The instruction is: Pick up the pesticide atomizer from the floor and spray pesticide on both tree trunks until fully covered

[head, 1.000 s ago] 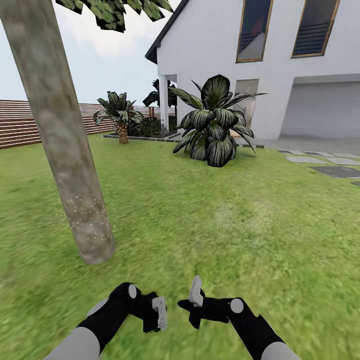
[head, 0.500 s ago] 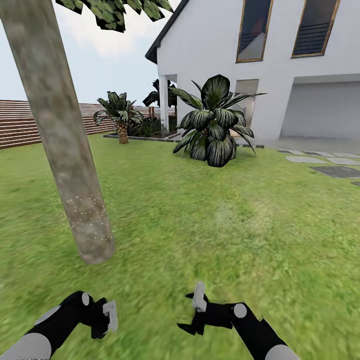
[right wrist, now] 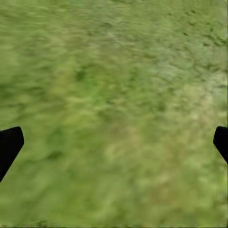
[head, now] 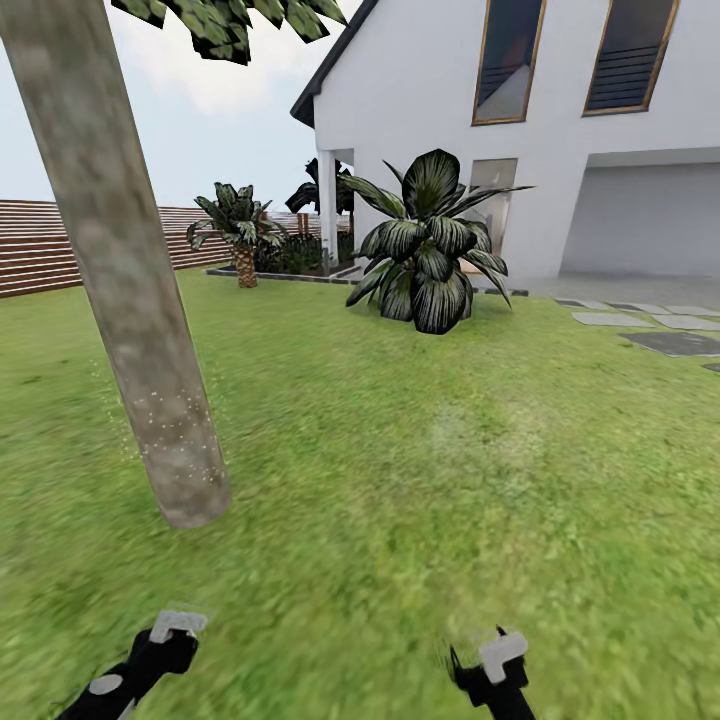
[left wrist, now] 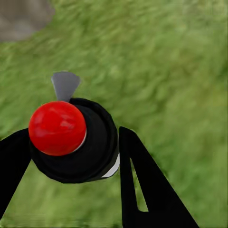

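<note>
I look down at my two arms over the green grass (head: 420,470). My left claw (left wrist: 71,156) is pinching the pesticide atomizer (left wrist: 73,142). In the left wrist view I see its black round body and red ball top (left wrist: 57,128) sitting between my two black fingers (left wrist: 135,180), and a small grey nozzle (left wrist: 65,84) points away from the claw. So the bottle's long side runs along my fingers, and the nozzle aims sideways, across the way the claw aims.

My right claw (right wrist: 114,142) is spread wide with nothing in it. I see just its two black tips at the sides of the right wrist view, with grass between them.

In the head view both claws sit low. The left claw (head: 172,632) is on the same side as the tree trunk (head: 120,260), so it is the nearer arm. The right claw (head: 497,655) is well apart from the tree.

The trunk stands ahead of my left claw and rises far above it. It leans a bit. Tiny white specks (head: 175,430) of pesticide dot the low part of the trunk near the ground. Higher up the bark looks bare to me.

I think the nozzle now aims at the grass just beside the trunk's foot (left wrist: 21,19). I need to lift the left claw and tip it up to hit the bare part.
</note>
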Available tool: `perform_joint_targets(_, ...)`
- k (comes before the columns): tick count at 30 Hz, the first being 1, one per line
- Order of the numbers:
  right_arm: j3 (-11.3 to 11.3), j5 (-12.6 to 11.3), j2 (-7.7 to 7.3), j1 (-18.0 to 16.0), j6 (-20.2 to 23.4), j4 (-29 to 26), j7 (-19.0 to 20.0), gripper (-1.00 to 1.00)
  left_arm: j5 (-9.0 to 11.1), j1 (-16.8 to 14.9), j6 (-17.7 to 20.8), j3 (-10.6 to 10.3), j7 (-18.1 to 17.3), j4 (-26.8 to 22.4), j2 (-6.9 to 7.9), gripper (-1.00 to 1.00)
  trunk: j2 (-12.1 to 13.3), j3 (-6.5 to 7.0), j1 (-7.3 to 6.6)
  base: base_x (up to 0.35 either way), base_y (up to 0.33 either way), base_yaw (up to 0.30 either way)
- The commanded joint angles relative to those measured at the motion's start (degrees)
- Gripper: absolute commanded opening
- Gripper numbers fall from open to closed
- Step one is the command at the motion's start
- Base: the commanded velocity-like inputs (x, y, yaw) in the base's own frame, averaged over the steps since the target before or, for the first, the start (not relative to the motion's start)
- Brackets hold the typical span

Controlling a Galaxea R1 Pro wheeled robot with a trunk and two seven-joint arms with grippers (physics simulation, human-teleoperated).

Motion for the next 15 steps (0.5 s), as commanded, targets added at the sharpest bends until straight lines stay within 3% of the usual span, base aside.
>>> perform_joint_targets(1, 0.1, -1.4, -0.01, 0.6, -0.3, 0.1, -1.4, 1.0, 1.9, 0.8, -0.8, 0.0, 1.4, 0.1, -0.01, -1.0, 0.0, 0.02, 0.0, 0.0, 0.0, 0.0)
perform_joint_targets(3, 0.1, -4.8, -0.03, 1.3, -0.5, 0.3, -3.0, 1.0, 5.1, 2.8, -1.7, 0.1, 3.3, 0.3, 0.12, -1.0, 0.0, 0.02, 0.0, 0.0, 0.0, 0.0)
perform_joint_targets(4, 0.2, -8.2, 0.11, 1.6, -0.6, 0.4, -3.6, 1.0, 8.4, 6.8, -3.7, 1.5, 4.1, 0.3, 0.59, -1.0, 0.0, 0.02, 0.0, 0.0, 0.0, 0.0)
perform_joint_targets(6, 0.1, -8.8, 0.42, 1.7, -0.6, 0.5, -3.7, 1.0, 10.5, 8.3, -5.4, 3.8, 4.2, 0.4, 0.56, -1.0, 0.0, 0.03, 0.0, 0.0, 0.0, -0.018)
perform_joint_targets(15, 0.0, -8.9, 0.39, 1.7, -0.6, 0.6, -3.8, 1.0, 10.6, 8.6, -5.6, 3.9, 3.7, 2.2, 0.11, -1.0, 0.0, 0.08, 0.0, 0.0, 0.0, -0.276)
